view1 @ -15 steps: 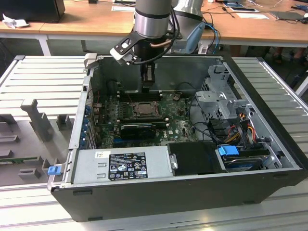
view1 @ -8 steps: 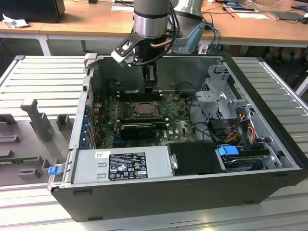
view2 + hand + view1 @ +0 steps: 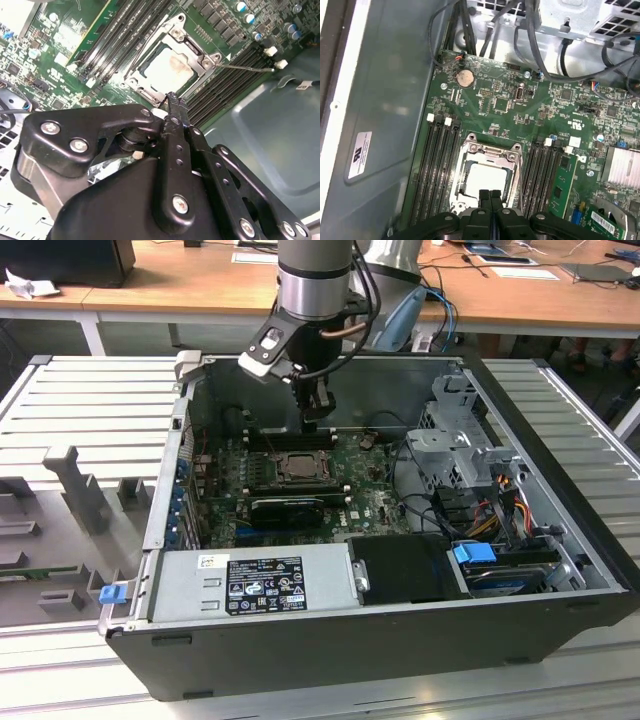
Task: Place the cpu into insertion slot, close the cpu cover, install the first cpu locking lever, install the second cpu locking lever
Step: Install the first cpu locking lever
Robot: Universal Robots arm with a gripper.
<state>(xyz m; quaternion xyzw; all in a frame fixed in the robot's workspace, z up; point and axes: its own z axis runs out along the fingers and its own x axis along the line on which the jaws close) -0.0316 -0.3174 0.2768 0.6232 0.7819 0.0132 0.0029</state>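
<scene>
The cpu [image 3: 484, 179] [image 3: 169, 69], a pale square chip, lies flat in the insertion slot [image 3: 297, 468] on the green motherboard [image 3: 485, 90]. The cpu cover [image 3: 491, 151] [image 3: 192, 47], a metal frame with a square window, lies down around the chip. A thin locking lever [image 3: 247, 68] sticks out sideways from a socket corner, across the memory slots. My gripper [image 3: 490, 194] [image 3: 172, 99] [image 3: 320, 422] hangs just above the socket's edge with its two black fingers pressed together and nothing between them.
The board sits deep inside an open computer case [image 3: 560, 540]. Long memory slots [image 3: 437, 170] flank the socket. A black ridged card [image 3: 285, 508], a power supply [image 3: 250, 585], a drive cage [image 3: 455, 430] and loose cables [image 3: 490, 510] surround it.
</scene>
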